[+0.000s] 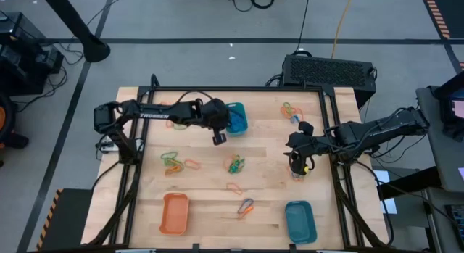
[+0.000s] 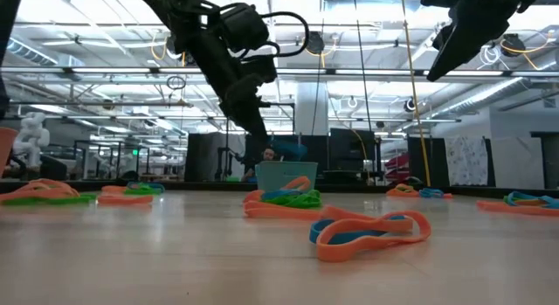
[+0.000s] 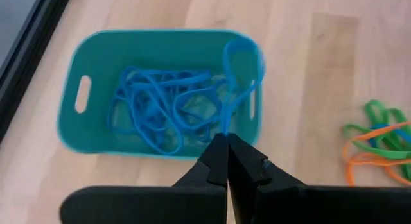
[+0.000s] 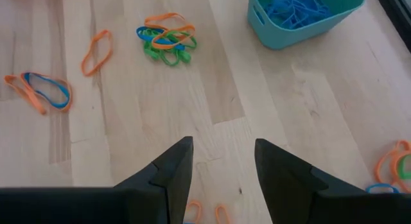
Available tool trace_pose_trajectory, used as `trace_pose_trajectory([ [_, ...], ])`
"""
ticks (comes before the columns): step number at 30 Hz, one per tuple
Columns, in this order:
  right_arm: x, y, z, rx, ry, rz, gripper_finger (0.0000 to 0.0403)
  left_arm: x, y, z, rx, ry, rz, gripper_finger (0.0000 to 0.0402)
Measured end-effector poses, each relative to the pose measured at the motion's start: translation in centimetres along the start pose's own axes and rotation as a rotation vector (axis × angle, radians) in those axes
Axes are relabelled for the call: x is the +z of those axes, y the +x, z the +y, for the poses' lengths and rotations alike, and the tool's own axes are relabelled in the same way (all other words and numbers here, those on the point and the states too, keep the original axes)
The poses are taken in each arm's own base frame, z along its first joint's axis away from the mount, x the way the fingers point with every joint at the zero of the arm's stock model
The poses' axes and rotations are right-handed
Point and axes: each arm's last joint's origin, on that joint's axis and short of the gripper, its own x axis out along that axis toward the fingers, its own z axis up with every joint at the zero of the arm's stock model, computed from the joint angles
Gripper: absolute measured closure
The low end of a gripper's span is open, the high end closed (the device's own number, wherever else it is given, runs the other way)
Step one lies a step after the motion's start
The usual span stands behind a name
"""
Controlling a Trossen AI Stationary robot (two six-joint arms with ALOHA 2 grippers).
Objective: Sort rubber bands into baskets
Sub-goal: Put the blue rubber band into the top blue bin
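- Three baskets sit on the bench [image 1: 217, 182]; taking the far teal basket [image 1: 236, 118] as the landmark, the orange basket [image 1: 175, 212] and the second teal basket [image 1: 300, 220] lie well nearer, at the front edge.
- Loose rubber bands [image 1: 235, 164] lie scattered between them.
- Right gripper [image 1: 297, 164], to the landmark's right and nearer, hovers with jaws released, empty.
- Left gripper [image 3: 227, 161], just beside the landmark's near rim, has jaws clenched on a blue band [image 3: 241, 67] draped over the basket's rim.
- Risk: letting go now could leave the band snagged on the rim or spilled outside.
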Motion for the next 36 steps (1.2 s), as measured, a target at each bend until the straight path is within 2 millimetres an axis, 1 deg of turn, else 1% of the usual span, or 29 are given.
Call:
trace_pose_trajectory([
  [3, -0.1, 0.0, 0.0, 0.007, 0.022, 0.013, 0.0243, 0.0, 0.0, 0.0, 0.000, -0.006, -0.002, 0.0396],
  [5, -0.3, 0.0, 0.0, 0.026, 0.036, 0.043, 0.0243, 0.0, 0.0, 0.1, 0.010, -0.008, -0.004, 0.0381],
  [11, -1.3, -0.1, -0.1, 0.008, 0.060, 0.133, 0.0243, 0.5, 0.0, 1.0, 0.048, -0.026, -0.060, 0.0305],
  [14, -1.9, -0.3, 0.0, -0.012, 0.112, 0.182, 0.0243, 0.8, 0.0, 1.5, 0.061, -0.037, -0.091, 0.0277],
  [17, -2.5, -0.6, 0.4, -0.023, 0.134, 0.216, 0.0243, 0.9, -0.1, 1.9, 0.071, -0.046, -0.106, 0.0264],
  [21, -3.2, -0.3, 0.9, -0.012, 0.147, 0.221, 0.0243, 1.1, -0.1, 1.8, 0.065, -0.042, -0.123, 0.0261],
  [24, -4.1, 0.6, 1.2, -0.005, 0.162, 0.224, 0.0243, 1.5, -0.1, 0.9, 0.017, -0.024, -0.165, 0.0261],
  [27, -5.3, 1.6, 1.3, -0.011, 0.179, 0.242, 0.0243, 1.9, -0.2, -0.6, -0.034, 0.009, -0.199, 0.0260],
  [33, -7.0, 3.1, 1.6, 0.000, 0.163, 0.243, 0.0243, 2.8, -0.6, -4.7, -0.107, 0.114, -0.281, 0.0260],
  [36, -7.8, 3.6, 1.4, -0.011, 0.131, 0.261, 0.0243, 3.2, -0.3, -6.8, -0.147, 0.151, -0.342, 0.0260],
])
